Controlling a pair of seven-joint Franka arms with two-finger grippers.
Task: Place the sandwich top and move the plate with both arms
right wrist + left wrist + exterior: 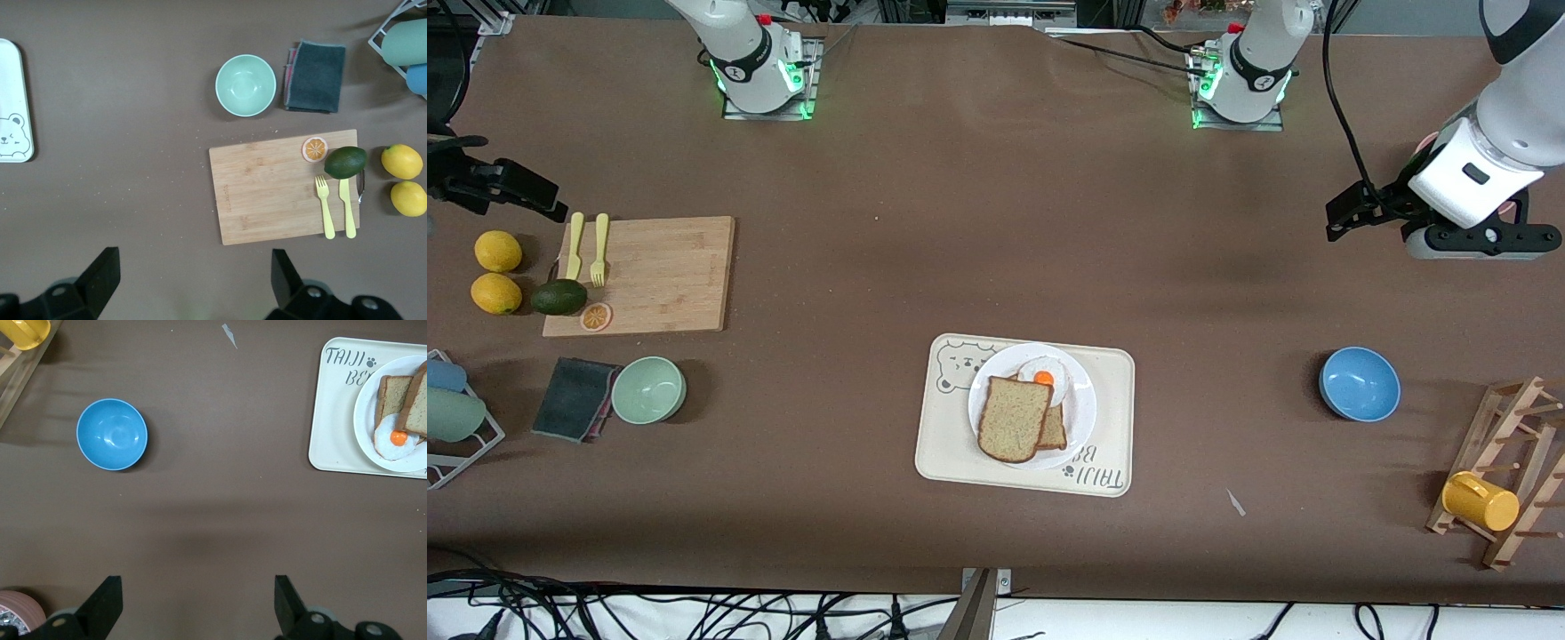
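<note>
The white plate [1083, 404] stands on a cream bear-print tray [947, 449] near the middle of the table. The sandwich top [1014, 418], a pale speckled slice with a dark crust, lies on the plate, partly over a smaller, darker slice [1055, 430] and beside a fried egg [1042, 373]. In the left wrist view the plate [365, 420] and the sandwich top [419, 403] show at the edge. My left gripper [1338, 218] [198, 603] is open and empty above the table at the left arm's end. My right gripper [534, 191] [193, 280] is open and empty at the right arm's end.
A blue bowl [1359, 383] and a wooden rack [1512, 471] with a yellow cup [1480, 500] stand toward the left arm's end. A cutting board [663, 271] with a fork and a knife, an avocado, two lemons, a green bowl [648, 389] and a dark cloth [574, 397] lie toward the right arm's end.
</note>
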